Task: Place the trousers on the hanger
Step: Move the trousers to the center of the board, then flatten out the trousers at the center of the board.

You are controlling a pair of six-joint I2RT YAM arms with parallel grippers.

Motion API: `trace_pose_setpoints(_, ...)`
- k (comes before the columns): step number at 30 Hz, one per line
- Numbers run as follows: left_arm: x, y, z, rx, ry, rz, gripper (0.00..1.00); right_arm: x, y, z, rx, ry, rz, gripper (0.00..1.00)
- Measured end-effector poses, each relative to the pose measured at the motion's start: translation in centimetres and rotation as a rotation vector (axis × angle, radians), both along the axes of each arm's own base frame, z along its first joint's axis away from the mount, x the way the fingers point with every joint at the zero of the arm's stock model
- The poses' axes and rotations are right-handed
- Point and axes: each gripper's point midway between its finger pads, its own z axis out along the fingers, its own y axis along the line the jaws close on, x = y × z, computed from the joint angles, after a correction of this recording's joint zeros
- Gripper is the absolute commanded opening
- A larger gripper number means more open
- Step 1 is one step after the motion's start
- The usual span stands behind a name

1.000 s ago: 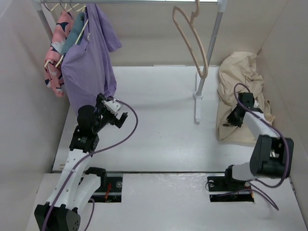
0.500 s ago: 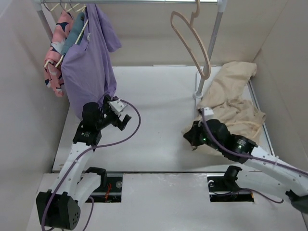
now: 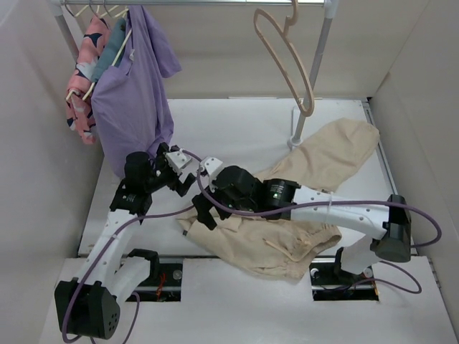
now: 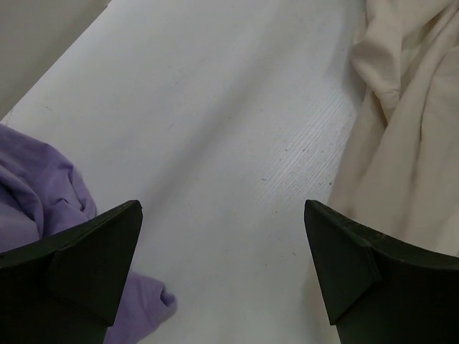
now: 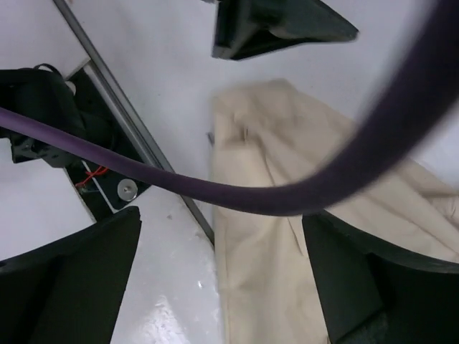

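Fingers (image 4: 72, 258) of the left gripper (image 4: 222, 208) stand wide apart over bare surface (image 4: 215, 107), beside the purple shirt (image 3: 129, 100). Those of the right gripper (image 5: 221, 213), also wide apart, hover over the left edge of the trousers (image 3: 287, 247). The trousers lie crumpled on the surface, in front of the hanger (image 3: 307, 107) hung on the rail (image 3: 215, 2).

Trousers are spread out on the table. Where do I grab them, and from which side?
Probably the left-end corner of the trousers, straight down from above. It lies flat with a free edge and bare table beside it, directly under the open right gripper.
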Motion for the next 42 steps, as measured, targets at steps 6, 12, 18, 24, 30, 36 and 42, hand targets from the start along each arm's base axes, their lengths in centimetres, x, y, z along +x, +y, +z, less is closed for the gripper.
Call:
trace_pose_setpoints(6,-0.2,-1.5,0.0,0.060,0.017,-0.105,0.84,2.5,-7.2,-0.2,0.050,0.073,-0.240,1.00)
trace_pose_setpoints(12,-0.7,-9.2,0.2,0.218,-0.006,-0.384,0.83,7.8,-22.2,-0.9,0.199,0.218,-0.900,0.99)
trace_pose_setpoints(18,-4.3,-19.5,-1.7,0.264,0.059,-0.713,0.89,6.4,-31.6,-5.6,0.186,0.356,-1.318,1.00)
trace_pose_setpoints(24,-5.1,-29.1,-3.6,0.195,0.165,-0.909,0.91,5.0,-36.8,-8.4,0.184,0.412,-1.577,1.00)
trace_pose_setpoints(30,-8.7,-34.8,-8.6,0.187,0.246,-1.002,0.92,5.2,-38.6,-11.0,0.084,0.488,-1.713,1.00)
trace_pose_setpoints(36,-8.0,-37.0,-12.0,0.186,0.284,-0.953,0.20,5.5,-40.5,-12.3,0.046,0.529,-1.827,1.00)
trace_pose_setpoints(42,-8.9,-37.4,-12.2,0.192,0.336,-0.938,0.00,4.9,-41.2,-13.4,0.066,0.530,-1.862,1.00)
